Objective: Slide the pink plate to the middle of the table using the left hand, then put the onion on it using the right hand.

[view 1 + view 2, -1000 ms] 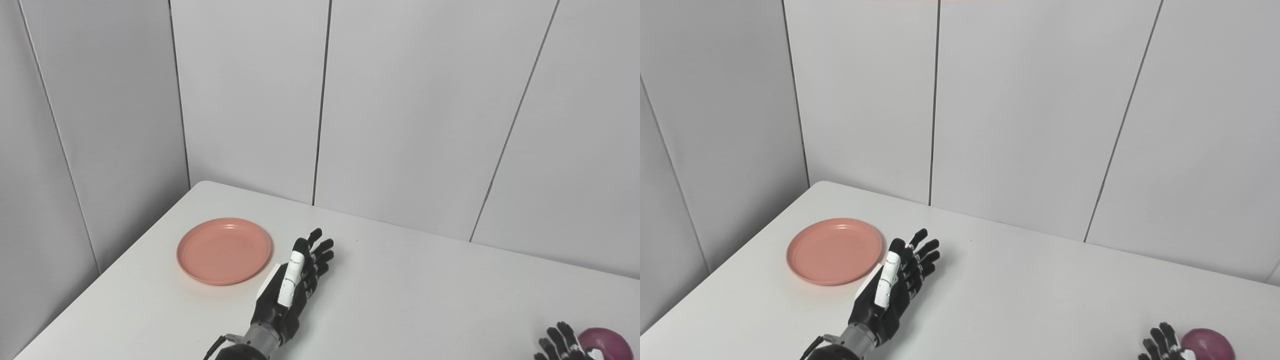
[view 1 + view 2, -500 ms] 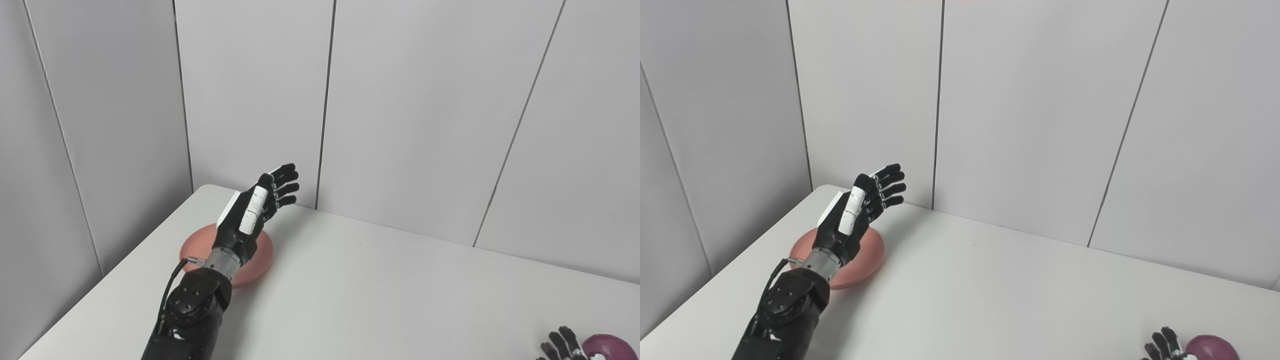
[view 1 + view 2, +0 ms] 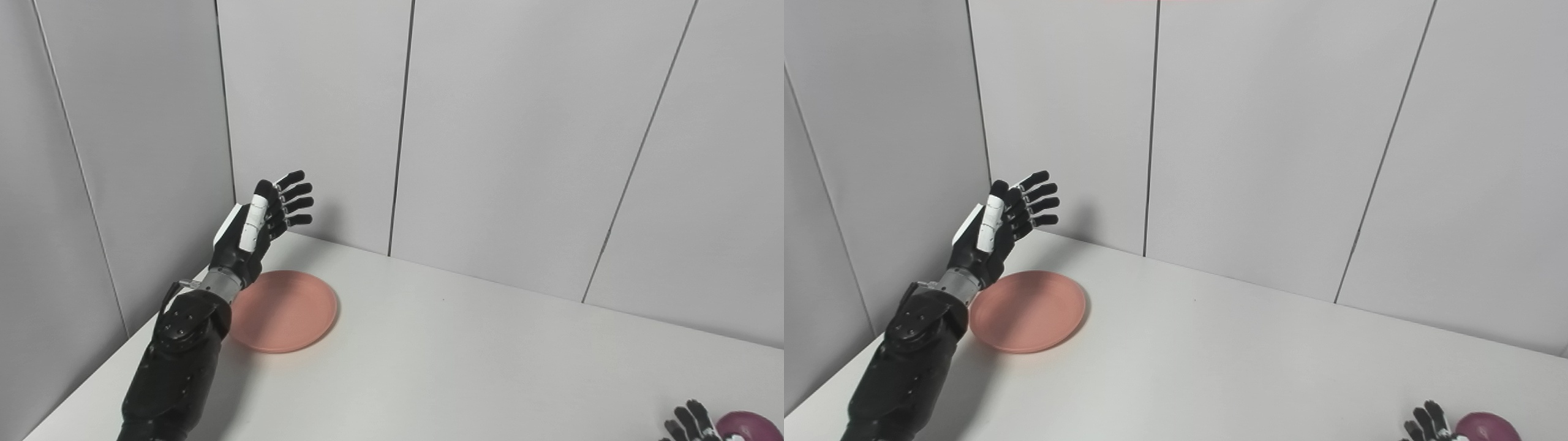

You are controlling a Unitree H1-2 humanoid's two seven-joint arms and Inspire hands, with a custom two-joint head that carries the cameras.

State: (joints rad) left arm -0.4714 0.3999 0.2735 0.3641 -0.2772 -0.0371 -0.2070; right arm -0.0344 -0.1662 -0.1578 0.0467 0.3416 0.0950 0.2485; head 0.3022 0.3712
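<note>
The plate [image 3: 284, 311] is seen lying flat near the far left corner of the tabletop [image 3: 465, 361], not yet at the middle. The left robot hand [image 3: 260, 223] is held raised in the air above the plate's far left edge, released, fingers spread and holding nothing; no contact with the plate is seen. The plate is judged to be light, stiff plastic with a low raised rim and a smooth underside, so it should slide easily on the smooth tabletop and could skid or spin if pushed off-centre. Contact is best made by fingertips pressed down inside the dish, or hooked against the left rim, so it can be dragged toward the middle; no lifting grip is needed. The onion [image 3: 1482, 425] is seen at the near right corner of the tabletop, partly cut off by the picture's bottom edge, well apart from the plate. It is judged to be round, firm and smooth-skinned, likely to roll, so it should be enclosed around its widest part from above. The right robot hand [image 3: 1427, 425] is seen just beside the onion on its left, only fingertips in view, apparently spread; whether the onion is touched cannot be told.
</note>
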